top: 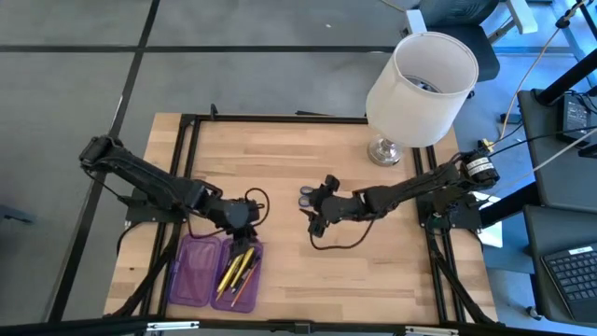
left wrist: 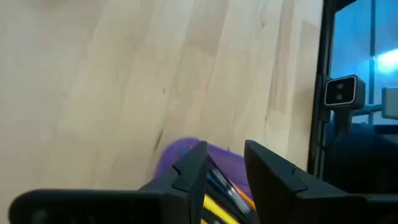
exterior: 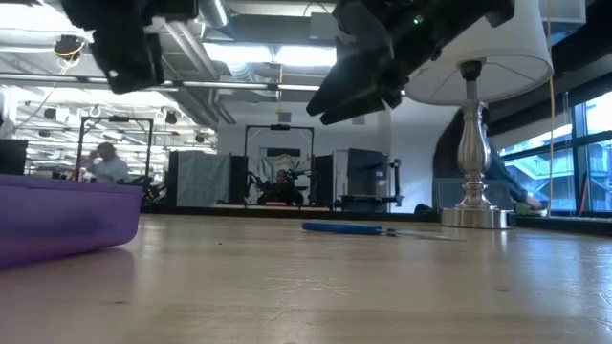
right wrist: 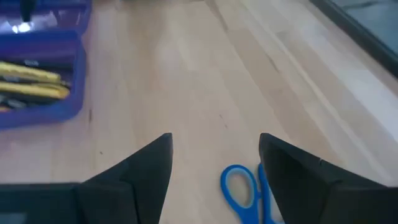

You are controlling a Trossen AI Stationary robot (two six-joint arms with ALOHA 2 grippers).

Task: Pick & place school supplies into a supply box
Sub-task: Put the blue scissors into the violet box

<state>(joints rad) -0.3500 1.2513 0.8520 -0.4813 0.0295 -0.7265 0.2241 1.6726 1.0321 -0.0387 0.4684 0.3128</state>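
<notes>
1. Only the high view takes in the whole layout: the purple supply box [top: 207,271] lies open at lower left of the frame, its two halves side by side, and the lamp [top: 420,79] stands at upper right on the wooden surface [top: 280,159].
2. The right wrist view alone shows the scissors [right wrist: 245,190] plainly: two rounded blue handle loops, lying flat on the pale planks between the spread fingers of the right pincer [right wrist: 214,168], which hangs wide above them, gripping nothing.
3. The low view shows the scissors as a thin blue line, mid-frame, near the lamp's shiny metal base.
4. The left pincer [left wrist: 227,165] hovers over the box, its fingers narrowly parted and holding nothing.
5. The box's right half holds the pens and pencils [top: 238,271], several thin sticks, yellow and orange among them; an exact count cannot be told. The left half looks bare.
</notes>
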